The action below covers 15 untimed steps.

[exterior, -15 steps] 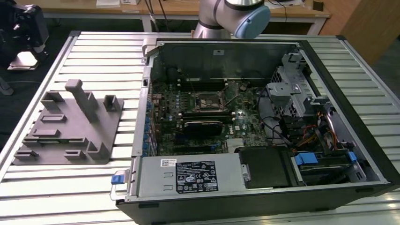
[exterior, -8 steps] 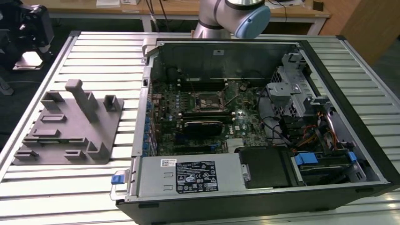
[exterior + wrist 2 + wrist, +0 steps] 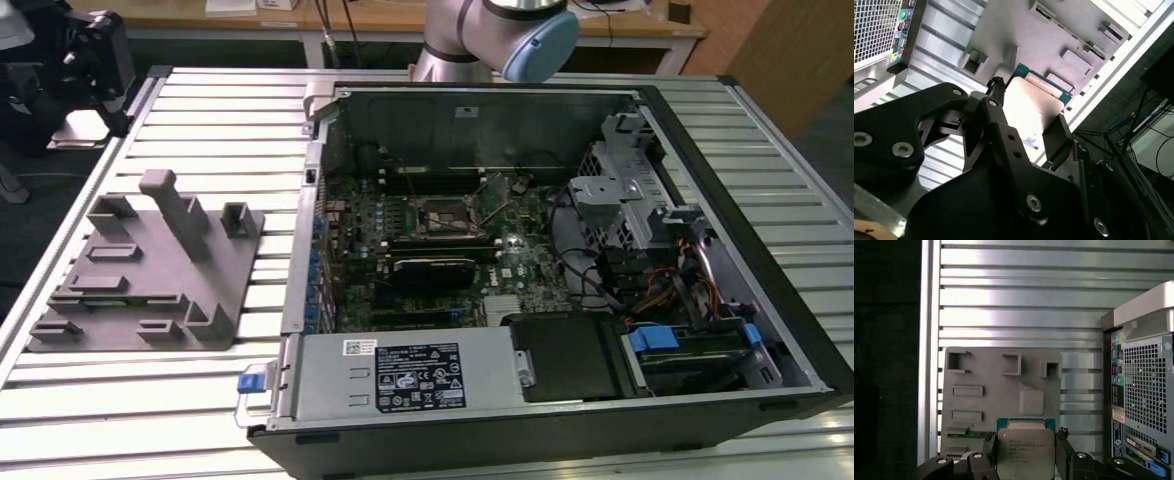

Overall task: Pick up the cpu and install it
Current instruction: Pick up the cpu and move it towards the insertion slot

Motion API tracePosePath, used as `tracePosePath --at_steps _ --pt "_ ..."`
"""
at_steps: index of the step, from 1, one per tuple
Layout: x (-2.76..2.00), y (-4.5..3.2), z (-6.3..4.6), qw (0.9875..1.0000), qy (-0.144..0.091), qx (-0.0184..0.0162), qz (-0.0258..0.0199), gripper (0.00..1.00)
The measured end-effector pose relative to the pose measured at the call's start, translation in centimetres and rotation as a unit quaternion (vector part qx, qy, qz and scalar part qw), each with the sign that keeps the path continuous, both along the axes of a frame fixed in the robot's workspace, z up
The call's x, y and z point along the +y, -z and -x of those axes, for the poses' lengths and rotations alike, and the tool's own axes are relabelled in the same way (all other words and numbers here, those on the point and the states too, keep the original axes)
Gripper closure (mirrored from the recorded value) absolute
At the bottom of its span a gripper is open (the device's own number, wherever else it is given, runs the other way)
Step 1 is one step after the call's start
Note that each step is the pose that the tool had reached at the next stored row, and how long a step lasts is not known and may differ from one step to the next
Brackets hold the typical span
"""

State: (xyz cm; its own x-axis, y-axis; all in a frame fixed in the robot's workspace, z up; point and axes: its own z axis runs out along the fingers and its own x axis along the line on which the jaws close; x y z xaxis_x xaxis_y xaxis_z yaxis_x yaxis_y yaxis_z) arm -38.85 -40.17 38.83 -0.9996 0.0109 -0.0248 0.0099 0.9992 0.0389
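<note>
The gripper [image 3: 1025, 456] has its two black fingers [image 3: 1064, 452] clamped on opposite edges of the cpu [image 3: 1025, 450], silvery top facing the camera in both wrist views. The chip is held in the air, away from the grey fixture [image 3: 999, 385], which lies on the slatted metal counter [image 3: 200, 120]; they do not touch. In the exterior view, the open computer case [image 3: 467, 120] lies beside the fixture, towards the exterior view's right, with the motherboard socket [image 3: 438, 215] exposed.
</note>
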Motion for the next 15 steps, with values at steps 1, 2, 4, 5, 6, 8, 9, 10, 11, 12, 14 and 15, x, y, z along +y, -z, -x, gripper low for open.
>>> tracePosePath --at_steps 1,2,4,5,6,8,9,10,11,12,14,15 --pt "0.00 0.00 -0.2 1.0000 0.000 0.0000 0.0000 0.45" --pt "0.00 0.00 -0.4 1.0000 0.000 0.0000 0.0000 0.45" --pt "0.00 0.00 -0.8 1.0000 0.000 0.0000 0.0000 0.45" --pt "0.00 0.00 -1.1 1.0000 0.000 0.0000 0.0000 0.45" --pt "0.00 0.00 -1.3 1.0000 0.000 0.0000 0.0000 0.45" --pt "0.00 0.00 -1.7 1.0000 0.000 0.0000 0.0000 0.45" --pt "0.01 0.01 -1.9 1.0000 0.000 0.0000 0.0000 0.45" --pt "0.01 0.01 -2.1 1.0000 0.000 -0.0001 0.0000 0.45" --pt "0.01 0.00 -2.3 1.0000 0.000 0.0000 0.0000 0.45" --pt "0.01 0.00 -2.5 1.0000 0.000 0.0000 0.0000 0.45" --pt "0.01 0.00 -3.0 1.0000 0.000 0.0000 0.0000 0.45" --pt "0.01 0.00 -3.2 1.0000 0.000 0.0000 0.0000 0.45"
